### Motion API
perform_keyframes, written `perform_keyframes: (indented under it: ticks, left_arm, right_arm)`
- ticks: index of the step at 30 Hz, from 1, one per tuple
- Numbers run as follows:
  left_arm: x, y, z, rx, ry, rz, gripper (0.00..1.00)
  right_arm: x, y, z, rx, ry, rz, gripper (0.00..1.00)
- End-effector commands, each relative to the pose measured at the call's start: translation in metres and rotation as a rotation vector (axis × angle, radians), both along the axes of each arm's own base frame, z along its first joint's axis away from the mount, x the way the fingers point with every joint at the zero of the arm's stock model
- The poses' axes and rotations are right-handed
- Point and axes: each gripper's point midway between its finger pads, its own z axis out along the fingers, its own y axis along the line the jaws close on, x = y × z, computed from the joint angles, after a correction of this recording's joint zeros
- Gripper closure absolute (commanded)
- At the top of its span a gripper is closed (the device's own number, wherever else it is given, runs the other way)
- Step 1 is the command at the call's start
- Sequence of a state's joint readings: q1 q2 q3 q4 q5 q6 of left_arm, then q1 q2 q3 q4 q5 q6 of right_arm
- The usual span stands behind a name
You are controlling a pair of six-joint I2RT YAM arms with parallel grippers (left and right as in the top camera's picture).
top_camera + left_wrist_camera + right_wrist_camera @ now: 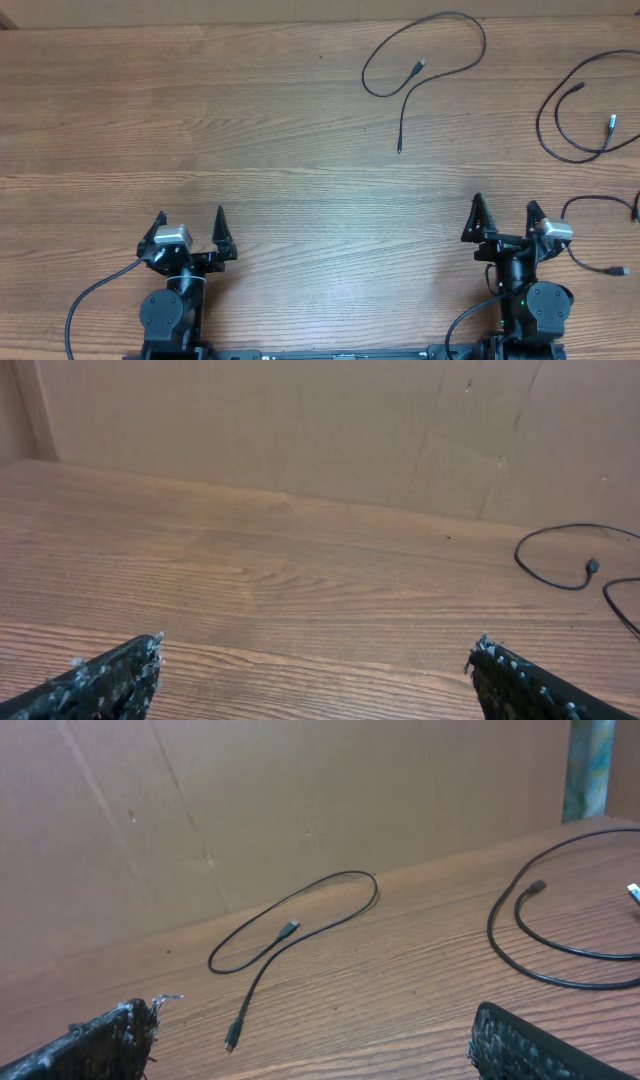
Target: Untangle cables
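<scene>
Two robot arms sit drawn back at the near edge of a wood-grain table [250, 120], their bases side by side and well apart, wrists low and fingers pointing toward the far side. The left gripper [190, 213] has its jaws spread wide over bare wood with nothing between them. The right gripper [505, 202] is spread just as wide and equally empty-handed.

Three thin black cables lie separately on the far and right parts of the table, none touching another or either gripper. The middle cable [401, 120] forms an open loop far ahead, between the two arms and closer to the right one, with one tail running back toward the robot. The right cable [541, 125] curls at the table's right edge. A third cable [600, 199] lies just beside the right arm, running off the frame.

Only the overhead camera takes in all three. The right wrist view shows its gripper [315, 1010], the middle cable [372, 895] and the right cable [495, 920] against a brown cardboard wall [300, 800], whose foot the overhead view shows along its top edge; the third cable is outside it. The left wrist view, past its own gripper [318, 648], catches one cable loop [518, 555] at far right.

A silvery plug [611, 122] tips the right cable.
</scene>
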State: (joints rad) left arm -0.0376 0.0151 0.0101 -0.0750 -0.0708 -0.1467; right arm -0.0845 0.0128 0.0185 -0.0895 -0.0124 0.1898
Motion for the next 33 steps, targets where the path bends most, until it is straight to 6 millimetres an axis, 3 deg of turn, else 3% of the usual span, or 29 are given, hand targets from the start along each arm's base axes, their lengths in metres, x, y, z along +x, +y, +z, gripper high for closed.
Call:
perform_keyframes:
  ticks: [1,33]
  left_arm:
    - [-0.0002,-0.0013,0.0004,0.019,-0.007,-0.008,0.01]
    - [-0.0002,-0.0033,0.0001,0.018,-0.006,-0.020,0.00]
  right_arm:
    - [0.0001,0.0008,-0.0017,-0.005,-0.004,0.005,0.00]
    - [0.0001,0.0008,-0.0017,-0.005,-0.004,0.005,0.00]
